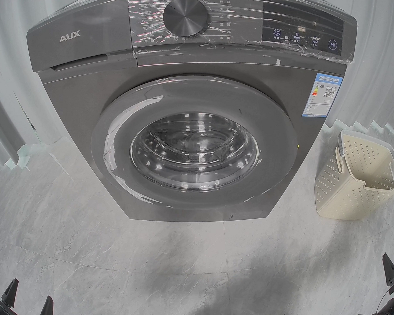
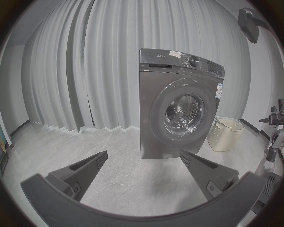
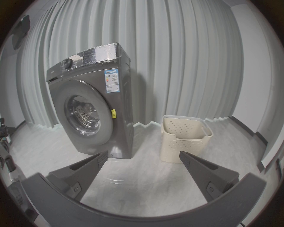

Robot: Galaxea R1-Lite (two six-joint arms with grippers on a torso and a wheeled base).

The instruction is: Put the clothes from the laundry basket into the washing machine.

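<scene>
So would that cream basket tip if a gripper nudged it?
Probably slides before tipping: the basket stands on a smooth tiled floor. Its perforated plastic walls suggest it's light, yet likely stiff enough to keep shape when lifted.

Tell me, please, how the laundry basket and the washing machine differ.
The washing machine is dark grey and smooth-panelled; the laundry basket is cream with perforated walls. The washing machine stands far taller than the laundry basket. The washing machine's door is shut, while the laundry basket is open at the top. Both stand upright on the floor.
</scene>
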